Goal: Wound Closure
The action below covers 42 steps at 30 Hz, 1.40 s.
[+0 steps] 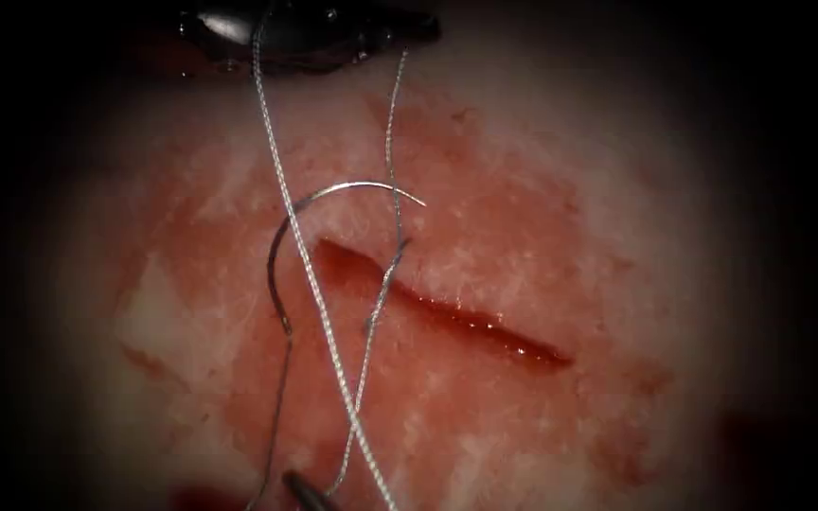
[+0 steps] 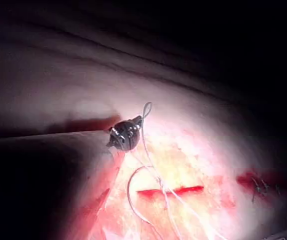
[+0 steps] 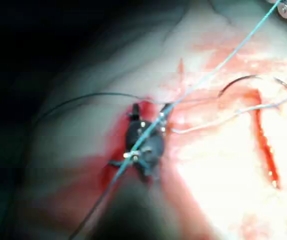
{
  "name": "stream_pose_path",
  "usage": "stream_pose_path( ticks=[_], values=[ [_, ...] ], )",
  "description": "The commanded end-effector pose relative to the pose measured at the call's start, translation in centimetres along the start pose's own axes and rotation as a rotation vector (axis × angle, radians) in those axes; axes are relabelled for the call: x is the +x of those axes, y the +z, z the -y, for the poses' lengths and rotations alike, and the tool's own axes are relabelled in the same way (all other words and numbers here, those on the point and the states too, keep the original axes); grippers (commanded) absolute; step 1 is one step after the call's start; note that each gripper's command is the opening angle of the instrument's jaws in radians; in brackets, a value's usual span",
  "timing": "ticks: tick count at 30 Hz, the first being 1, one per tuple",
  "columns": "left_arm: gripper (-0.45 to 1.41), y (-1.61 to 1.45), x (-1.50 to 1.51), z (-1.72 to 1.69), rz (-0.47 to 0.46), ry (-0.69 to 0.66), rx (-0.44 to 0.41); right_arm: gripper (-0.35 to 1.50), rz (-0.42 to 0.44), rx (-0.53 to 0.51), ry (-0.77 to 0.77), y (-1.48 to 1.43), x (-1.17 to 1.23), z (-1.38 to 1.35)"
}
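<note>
At the near edge of the endoscope view, the right claw (image 1: 310,492) showed as a dark tip beside the crossing strands of thread (image 1: 319,303); whether it gripped the thread could not be determined; beyond it, the needle (image 1: 362,184) lay free on the tissue (image 1: 523,189), arching around the left end of the cut (image 1: 447,317), held by neither tool and apparently not in the tissue; the cut gaped along its length with no stitch across it, so closure was judged barely begun; one strand crossed its left end, entry into the tissue unclear; farthest, the left claw (image 1: 305,24), cut off by the frame edge, appeared closed on the thread.
</note>
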Motion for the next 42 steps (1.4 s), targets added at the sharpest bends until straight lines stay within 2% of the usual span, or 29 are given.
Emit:
stream_pose_path(
  ticks=[1,4,10,14,19,25,32,34,36,39,42],
  values=[
    [-0.35,0.05,-0.02,-0.05,-0.008,-0.013,-0.012,1.41,0.006,0.045,-0.026,0.00,-0.02,0.13],
    [-0.35,-0.03,0.00,-0.11,-0.062,-0.081,-0.047,1.46,0.076,0.147,-0.093,-0.12,0.01,0.28],
    [-0.35,-0.15,0.05,-0.03,-0.124,-0.125,-0.034,1.46,0.101,0.196,-0.113,-0.35,0.07,0.30],
    [0.23,-0.23,0.10,0.04,-0.141,-0.144,0.037,1.46,0.107,0.198,-0.118,-0.55,0.15,0.14],
    [0.68,-0.40,0.16,0.12,-0.144,-0.163,0.095,1.40,0.113,0.209,-0.121,-0.92,0.30,-0.17],
    [0.69,-0.64,0.32,0.13,-0.167,-0.140,0.136,1.40,0.150,0.233,-0.138,-1.21,0.24,-0.38],
    [0.69,-0.66,0.44,0.12,-0.153,-0.144,0.168,1.43,0.159,0.258,-0.122,-1.49,0.17,-0.35],
    [0.69,-0.65,0.40,0.08,-0.150,-0.141,0.176,1.43,0.131,0.280,-0.116,-1.52,0.27,-0.18],
    [0.66,-0.63,0.36,0.05,-0.146,-0.137,0.186,1.33,0.114,0.298,-0.106,-1.50,0.38,-0.12],
    [0.65,-0.57,0.29,0.02,-0.133,-0.134,0.216,1.35,0.060,0.306,-0.079,-1.42,0.61,-0.10],
    [0.65,-0.43,0.25,0.06,-0.120,-0.133,0.252,1.35,0.003,0.305,-0.045,-1.32,0.94,-0.16]
  ],
)
